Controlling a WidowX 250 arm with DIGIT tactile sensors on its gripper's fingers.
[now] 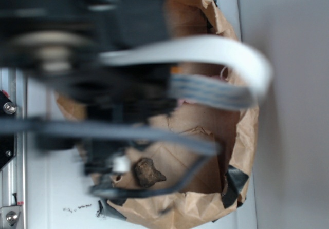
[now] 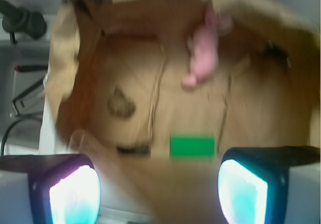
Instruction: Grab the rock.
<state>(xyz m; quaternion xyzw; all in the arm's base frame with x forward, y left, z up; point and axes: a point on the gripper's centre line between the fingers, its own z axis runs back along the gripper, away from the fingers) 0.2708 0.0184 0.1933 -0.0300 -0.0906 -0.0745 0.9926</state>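
Rock (image 2: 121, 103), lumpy and seemingly rough, on crumpled brown paper (image 2: 190, 113); gripper (image 2: 158, 186) spread, empty.

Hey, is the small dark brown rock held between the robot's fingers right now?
No, the small dark brown lumpy rock lies free on the brown paper bag, well beyond the open fingers with nothing between them.

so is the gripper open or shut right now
Open: in the wrist view the gripper has its two fingers wide apart, nothing between them; the rock lies untouched.
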